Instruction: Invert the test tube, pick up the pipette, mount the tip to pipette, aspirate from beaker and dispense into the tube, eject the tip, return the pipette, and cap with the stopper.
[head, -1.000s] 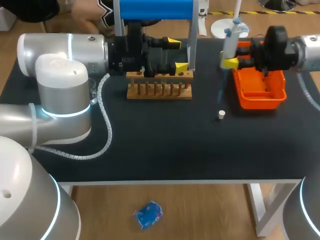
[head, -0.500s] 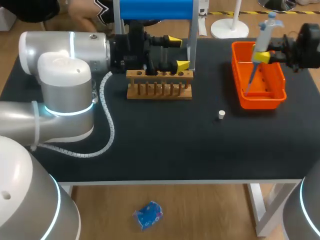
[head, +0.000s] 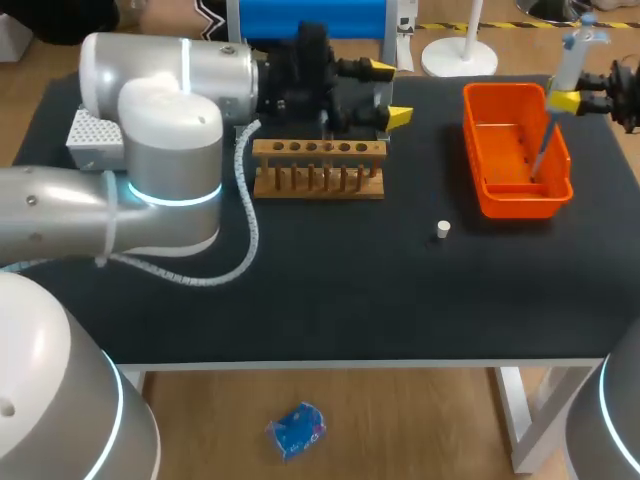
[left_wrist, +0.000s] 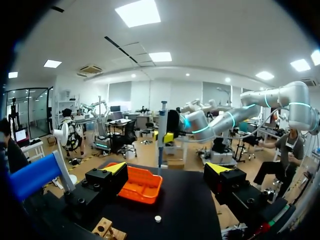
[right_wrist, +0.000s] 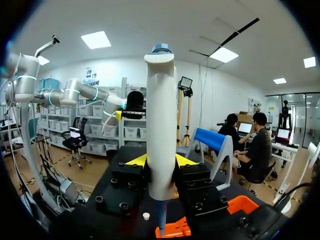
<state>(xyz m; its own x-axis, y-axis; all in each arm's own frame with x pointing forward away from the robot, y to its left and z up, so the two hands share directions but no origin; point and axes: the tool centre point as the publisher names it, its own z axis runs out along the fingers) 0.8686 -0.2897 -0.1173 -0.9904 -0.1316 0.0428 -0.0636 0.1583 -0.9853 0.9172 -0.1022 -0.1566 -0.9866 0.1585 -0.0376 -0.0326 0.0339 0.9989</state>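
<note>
Worktop (head: 330, 300): orange tray (head: 515, 208) at right, wooden rack (head: 318, 168) mid-back. L end effector (head: 390, 92) wide open, empty, above rack's right end. R end effector (head: 566, 100) clamped on pipette (head: 565, 70), upright, lower end over tray interior. Prob. tip-mounting step: keep vert., keep hold. Small stopper (head: 443, 229) lies loose betw. rack & tray.

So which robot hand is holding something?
The right gripper: its yellow tips clamp the white pipette over the orange tray. The left gripper, by the wooden rack, is open and empty.
</note>
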